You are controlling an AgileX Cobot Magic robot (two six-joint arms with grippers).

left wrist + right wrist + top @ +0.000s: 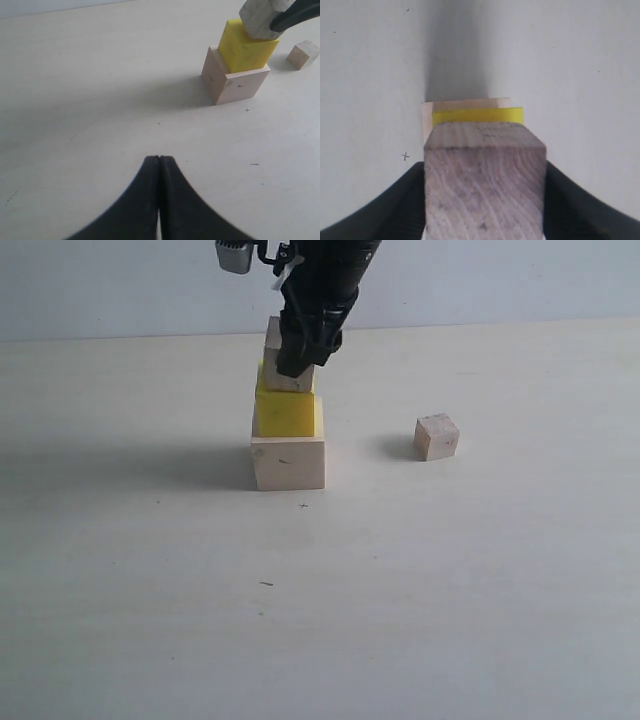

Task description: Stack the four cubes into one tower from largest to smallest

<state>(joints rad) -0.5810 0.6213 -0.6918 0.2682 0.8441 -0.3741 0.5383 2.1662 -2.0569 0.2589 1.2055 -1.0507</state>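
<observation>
Black right gripper [485,200]: jaws clamp the medium cube [484,170] by two sides.
Medium cube: curved grain, shown only by the right wrist view; directly above the yellow cube [287,415].
Base: largest cube [289,462], pale smooth wood.
Smallest cube [437,436]: on the table [480,590], well apart from the stack.
Left gripper [159,165]: closed, empty.

- Bright, even light on the pale matte tabletop [480,590].
- Exterior view: soft grey shadows fall leftward from the stack of wooden and yellow cubes [288,455] and the small pale wooden cube [437,436].
- The close grainy wooden cube [485,185] looks slightly blurred.
</observation>
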